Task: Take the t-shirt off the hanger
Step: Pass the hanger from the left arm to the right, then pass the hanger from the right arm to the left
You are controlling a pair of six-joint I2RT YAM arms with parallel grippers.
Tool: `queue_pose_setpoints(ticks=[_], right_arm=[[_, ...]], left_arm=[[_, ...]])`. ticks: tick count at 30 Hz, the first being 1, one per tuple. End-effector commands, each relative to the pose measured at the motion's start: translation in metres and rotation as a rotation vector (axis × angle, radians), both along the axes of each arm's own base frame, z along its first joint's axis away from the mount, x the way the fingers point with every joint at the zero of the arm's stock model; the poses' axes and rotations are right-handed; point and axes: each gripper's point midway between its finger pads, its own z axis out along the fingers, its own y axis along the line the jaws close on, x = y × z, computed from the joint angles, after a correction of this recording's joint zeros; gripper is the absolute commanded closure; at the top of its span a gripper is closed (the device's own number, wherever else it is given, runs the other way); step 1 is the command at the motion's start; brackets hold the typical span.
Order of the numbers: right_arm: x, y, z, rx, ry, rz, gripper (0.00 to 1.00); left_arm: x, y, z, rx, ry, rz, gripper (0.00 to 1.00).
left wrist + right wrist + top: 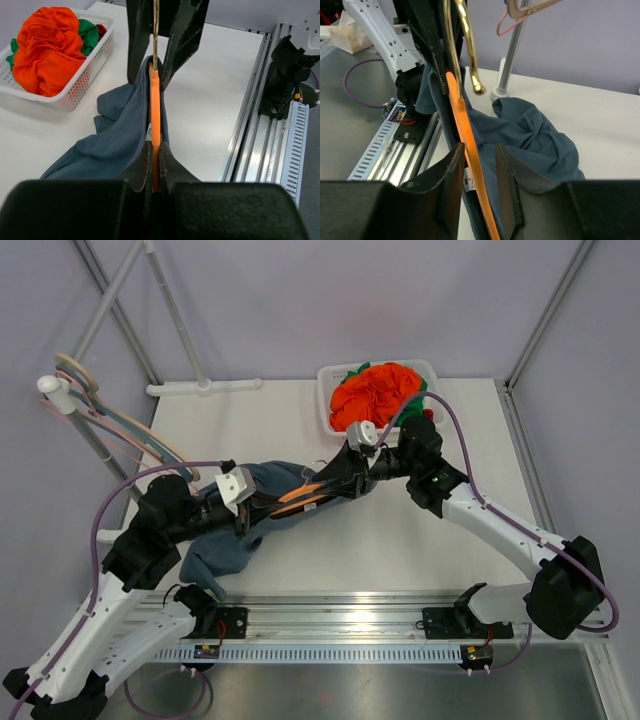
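L gripper [155, 150] clamps hanger [155, 110]; R gripper [479, 150] straddles it, grip unclear. Risk: shirt [115, 135] snags on hanger end, pulling hanger loose.

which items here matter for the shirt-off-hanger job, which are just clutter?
Job: blue-grey t-shirt; orange hanger; left fingers, shut on hanger; right fingers, straddling it.
Clutter: white basket of orange and green clothes; rack with spare hangers.

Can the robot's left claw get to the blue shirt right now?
Probably yes. The left claw is shut on the orange hanger, and the blue shirt drapes right beside it with nothing between.
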Motion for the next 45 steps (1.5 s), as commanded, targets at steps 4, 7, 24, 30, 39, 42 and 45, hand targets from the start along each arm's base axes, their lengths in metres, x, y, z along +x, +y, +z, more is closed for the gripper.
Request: queue_pose_setpoints(ticks=[4, 7, 24, 30, 39, 42, 45], right_arm=[[-0.024, -0.002, 0.016, 0.004, -0.046, 0.123, 0.88], [-0.027, -0.002, 0.018, 0.004, -0.044, 0.142, 1.00], [-0.039, 0.021, 0.011, -0.055, 0.012, 0.244, 1.00], [-0.039, 0.027, 0.009, -0.069, 0.014, 0.247, 1.00], [-0.037, 0.029, 0.010, -0.069, 0.007, 0.230, 1.00], [-0.034, 0.030, 0.009, -0.073, 0.005, 0.203, 0.91], [-0.023, 0.032, 0.010, -0.067, 0.002, 0.133, 0.77]], left_arm=[[-0.010, -0.004, 0.041, -0.079, -0.116, -0.057, 0.99], [-0.010, -0.003, 0.042, -0.084, -0.124, -0.051, 0.97], [-0.013, -0.019, 0.029, -0.021, -0.080, -0.172, 0.39], [-0.007, -0.022, 0.022, -0.001, -0.062, -0.168, 0.59], [-0.009, -0.021, 0.019, 0.007, -0.061, -0.175, 0.87], [-0.009, -0.020, 0.022, 0.003, -0.064, -0.168, 1.00], [-0.007, -0.023, 0.021, 0.021, -0.049, -0.183, 1.00]])
